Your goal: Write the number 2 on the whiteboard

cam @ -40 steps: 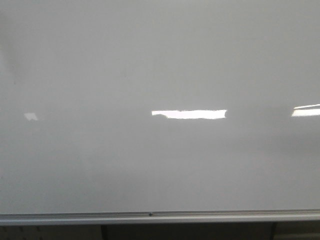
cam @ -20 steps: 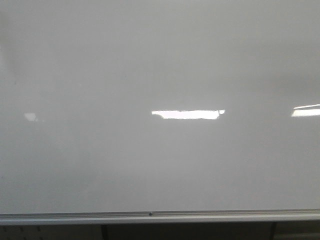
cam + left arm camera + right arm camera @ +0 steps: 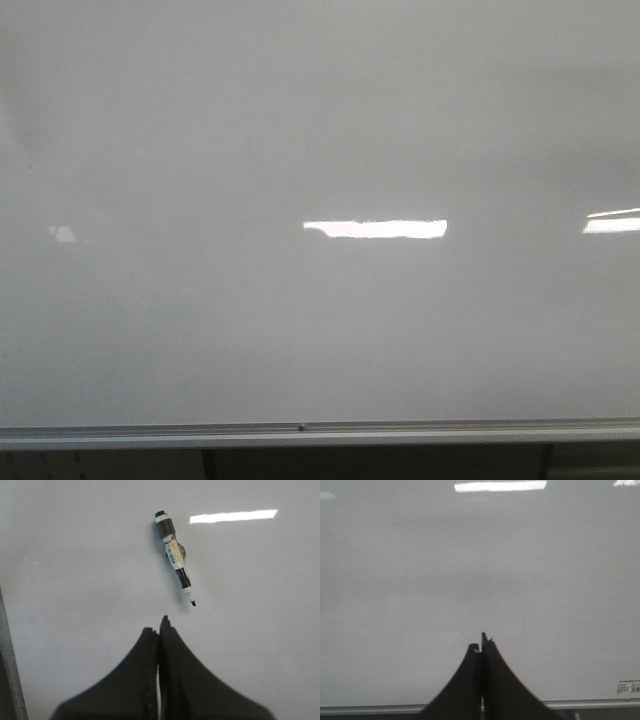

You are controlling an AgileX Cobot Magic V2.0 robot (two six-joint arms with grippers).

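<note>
The whiteboard [image 3: 320, 130] fills the front view, glossy grey-white and bare of any writing; no number 2 shows on it in any view. Neither gripper appears in the front view. In the left wrist view a marker [image 3: 175, 557] lies on the board [image 3: 75, 570], uncapped, its black tip pointing toward my left gripper [image 3: 159, 626], which is shut and empty a short way from that tip. My right gripper [image 3: 481, 642] is shut with nothing in it, over a blank stretch of board [image 3: 480, 555] near the lower rail.
A silver metal rail [image 3: 320, 434] runs along the board's lower edge, also visible in the right wrist view [image 3: 370, 709]. A metal edge [image 3: 11, 665] borders the board beside the left gripper. A small label [image 3: 627, 687] sits at a corner. Bright light reflections [image 3: 375, 229] lie on the surface.
Only the light reflections have shifted slightly in the front view; the board stays blank and no arm has entered that view.
</note>
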